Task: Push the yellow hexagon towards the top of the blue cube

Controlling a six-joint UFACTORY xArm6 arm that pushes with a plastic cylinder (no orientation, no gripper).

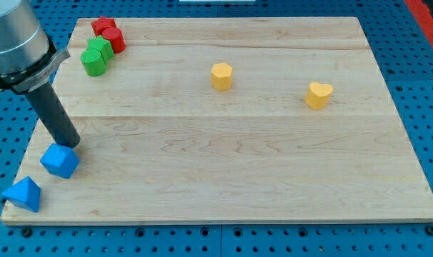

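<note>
One yellow hexagon (221,76) sits on the wooden counter (274,171), a little above the middle height and slightly to the view's left of centre, standing alone with bare wood all around it. Well apart from it, down at the view's lower left, we see the blue cube (60,160), close to the counter's left edge. Our rod comes down from the view's upper left, and my tip (68,145) rests at the cube's upper side, touching it or just beside it — we cannot tell which. We carry no claw, so nothing can be said of one being apart or together.

Just beyond the cube, nearer the bottom left corner, lies a second blue block (23,194), wedge-like in shape. Out to the view's right, at about the hexagon's height, sits a yellow heart (319,94). In the top left corner we find a tight cluster — two green blocks (96,58) pressed together, and just above them two red blocks (108,33), their shapes hard to make out.
</note>
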